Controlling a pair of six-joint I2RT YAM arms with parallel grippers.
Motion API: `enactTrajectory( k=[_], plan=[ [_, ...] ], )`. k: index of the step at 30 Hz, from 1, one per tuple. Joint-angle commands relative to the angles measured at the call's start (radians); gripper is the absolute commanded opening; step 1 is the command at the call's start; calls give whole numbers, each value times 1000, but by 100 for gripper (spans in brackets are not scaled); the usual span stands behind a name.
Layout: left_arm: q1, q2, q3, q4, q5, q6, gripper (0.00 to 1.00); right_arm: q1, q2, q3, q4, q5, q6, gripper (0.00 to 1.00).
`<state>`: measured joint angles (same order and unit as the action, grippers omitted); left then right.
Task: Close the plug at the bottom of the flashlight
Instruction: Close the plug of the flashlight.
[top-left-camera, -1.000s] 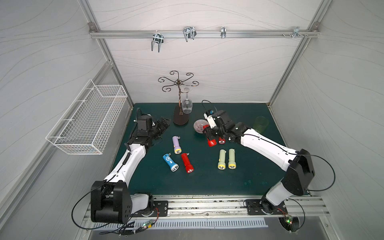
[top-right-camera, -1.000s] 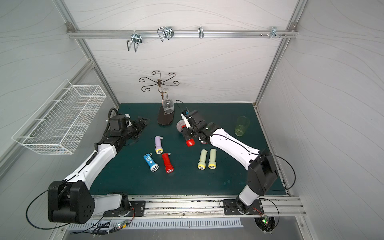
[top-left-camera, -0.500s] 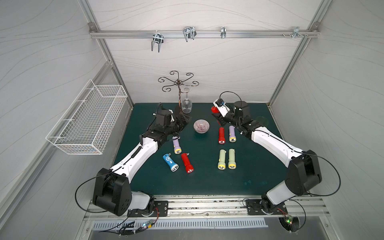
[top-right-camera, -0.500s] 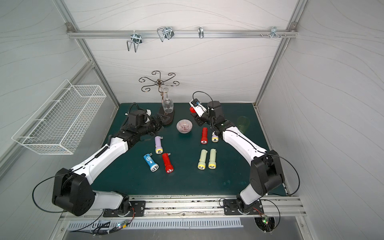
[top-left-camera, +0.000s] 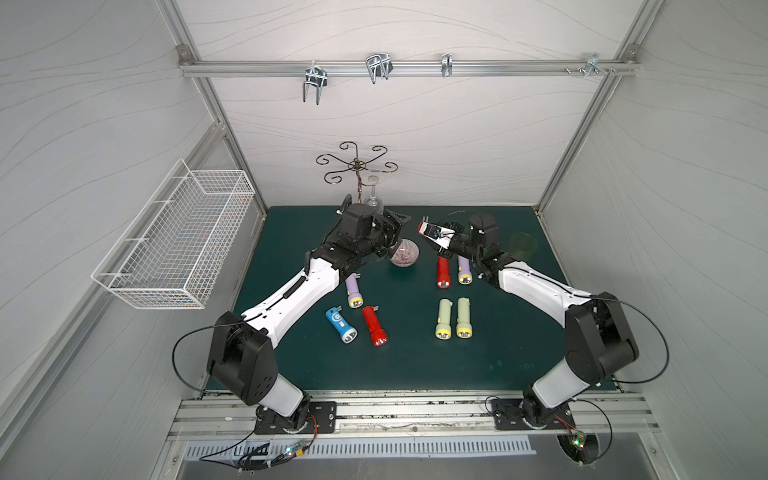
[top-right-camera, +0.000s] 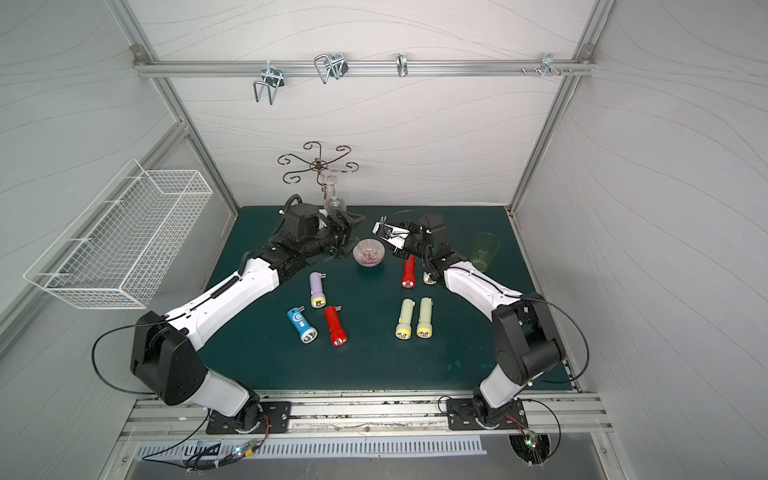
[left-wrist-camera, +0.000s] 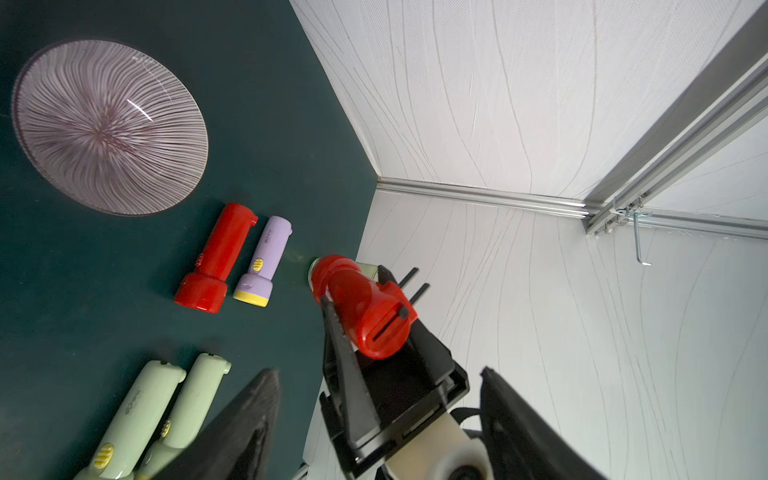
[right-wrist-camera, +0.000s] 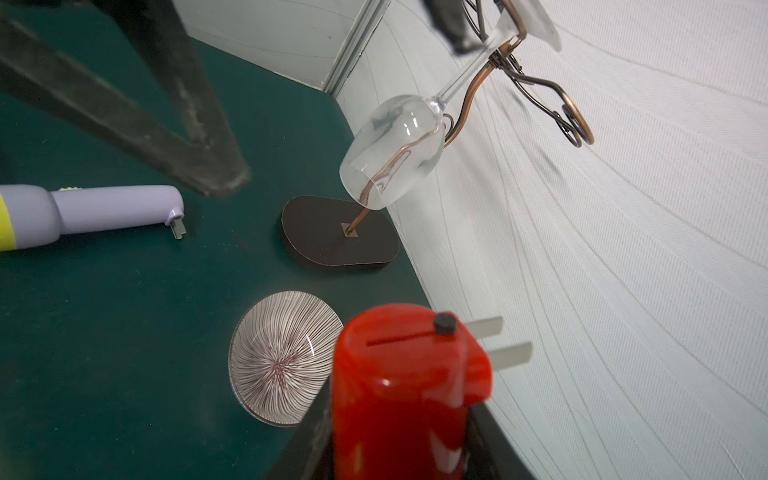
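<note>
The right gripper (left-wrist-camera: 357, 301) is closed firmly on a red flashlight (left-wrist-camera: 365, 316) and holds it in the air just beside the striped bowl (top-left-camera: 405, 254). The two plug prongs (right-wrist-camera: 509, 353) stick out, not folded into their slot (right-wrist-camera: 399, 337). The left gripper (top-left-camera: 397, 232) is wide apart and holds nothing; it hangs over the opposite side of the bowl.

I think the danger is a push off the folding direction, which can bend the prongs or twist the flashlight in the jaws. The wine glass (right-wrist-camera: 390, 153) hanging behind the bowl is near and could be knocked. The prongs face the left gripper's opening, near but not touching.
</note>
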<state>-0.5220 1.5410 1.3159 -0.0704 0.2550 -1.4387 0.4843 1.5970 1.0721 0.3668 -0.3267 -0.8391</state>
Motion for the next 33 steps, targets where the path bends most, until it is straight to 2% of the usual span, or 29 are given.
enactTrajectory(
  k=[1, 9, 21, 29, 31, 33],
  plan=[
    [-32, 24, 79, 5, -63, -93, 75, -4, -22, -21, 95, -26, -60, 0],
    [-69, 65, 155, -91, -115, -146, 73, -45, -39, -40, 132, -108, 7, 0],
    [-110, 125, 201, -103, -79, -209, 72, -69, -42, -47, 180, -178, 80, 0],
    [-127, 135, 189, -38, -48, -250, 62, -69, -27, -59, 206, -185, 96, 0],
    [-128, 138, 182, -19, -43, -258, 55, -68, -24, -61, 215, -187, 101, 0],
    [-131, 139, 176, -13, -42, -267, 53, -69, -22, -64, 219, -191, 103, 0]
  ],
)
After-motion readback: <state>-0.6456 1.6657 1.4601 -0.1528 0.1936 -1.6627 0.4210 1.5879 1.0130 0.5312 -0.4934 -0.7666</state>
